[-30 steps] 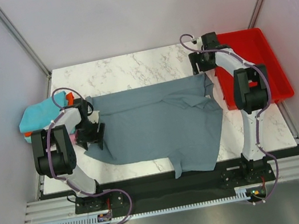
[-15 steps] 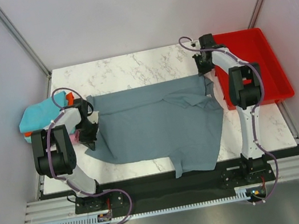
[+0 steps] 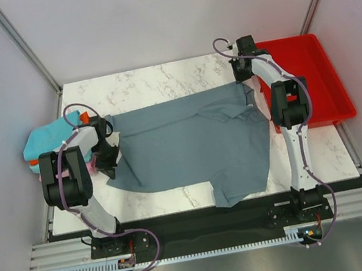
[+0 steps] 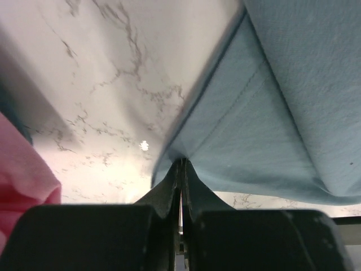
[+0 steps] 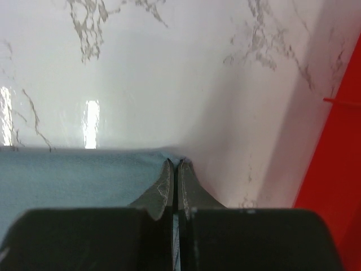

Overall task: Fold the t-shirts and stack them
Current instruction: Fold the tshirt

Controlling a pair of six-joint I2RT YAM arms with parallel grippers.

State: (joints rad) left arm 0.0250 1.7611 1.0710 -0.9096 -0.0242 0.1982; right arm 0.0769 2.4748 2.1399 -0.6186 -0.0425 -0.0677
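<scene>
A large slate grey-blue t-shirt (image 3: 190,144) lies spread across the marble table, its lower right part hanging over the near edge. My left gripper (image 3: 111,163) is shut on the shirt's left edge; in the left wrist view the cloth (image 4: 271,113) rises in a pinched peak between the closed fingertips of that gripper (image 4: 181,162). My right gripper (image 3: 244,81) is shut on the shirt's far right corner, with the blue cloth (image 5: 73,175) caught at the tips of the gripper (image 5: 174,162). Folded teal (image 3: 45,140), orange (image 3: 83,116) and pink (image 3: 90,164) t-shirts sit stacked at the table's left edge.
A red plastic tray (image 3: 318,76) stands at the back right, just beside the right gripper, and its wall (image 5: 338,158) shows in the right wrist view. The pink fold (image 4: 22,169) lies close to the left gripper. Bare marble (image 3: 158,83) runs along the back.
Both grippers went from open to shut on the grey-blue shirt. The right gripper moved toward the back, drawing the far right corner up; the near hem shifted a little.
</scene>
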